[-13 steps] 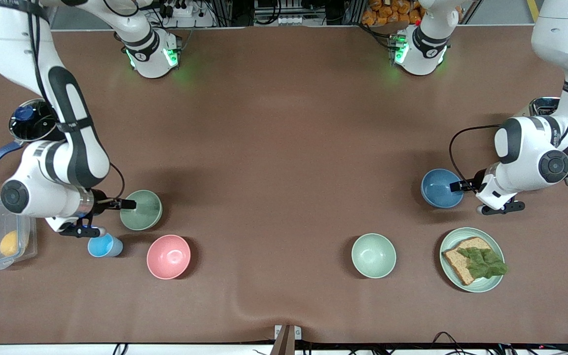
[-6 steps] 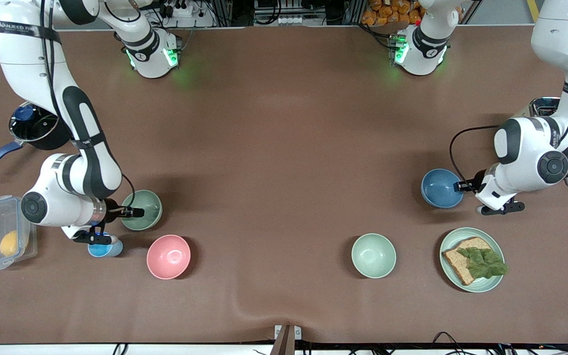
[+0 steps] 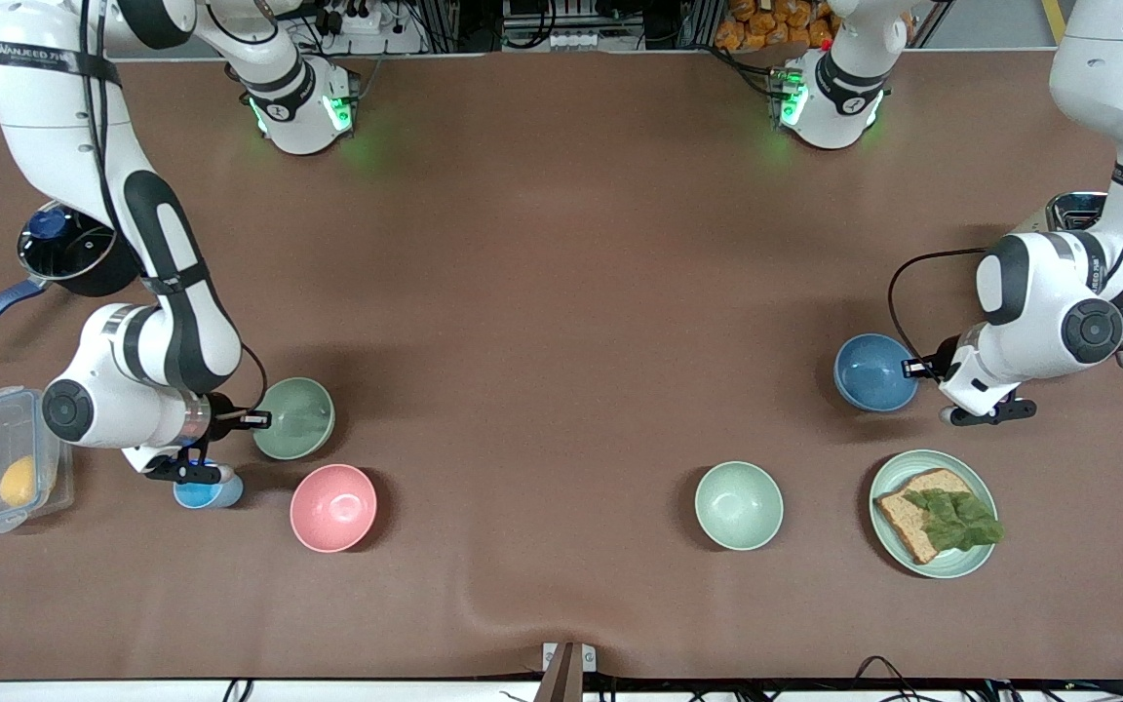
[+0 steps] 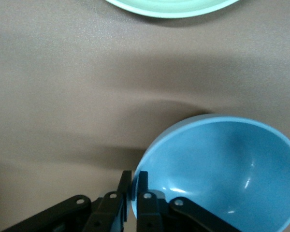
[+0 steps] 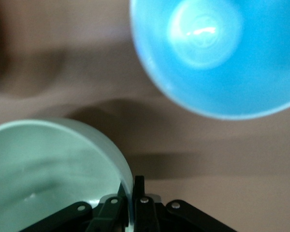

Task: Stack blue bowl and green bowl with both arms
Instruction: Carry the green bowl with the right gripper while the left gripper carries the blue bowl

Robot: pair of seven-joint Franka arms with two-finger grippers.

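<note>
While each pincer is clamped on a rim, right pincer [image 3: 254, 420] on the green bowl [image 3: 294, 418] at nine o'clock, left pincer [image 3: 912, 368] on the blue bowl [image 3: 874, 371] at three o'clock, both bowls sit well apart on the surface [image 3: 561, 292]; stacking remains.

The right gripper [image 3: 254, 420], jaws clamped on the rim, has come down to the green bowl [image 3: 294, 418], which still rests on the counter; the right arm has shifted too.
</note>
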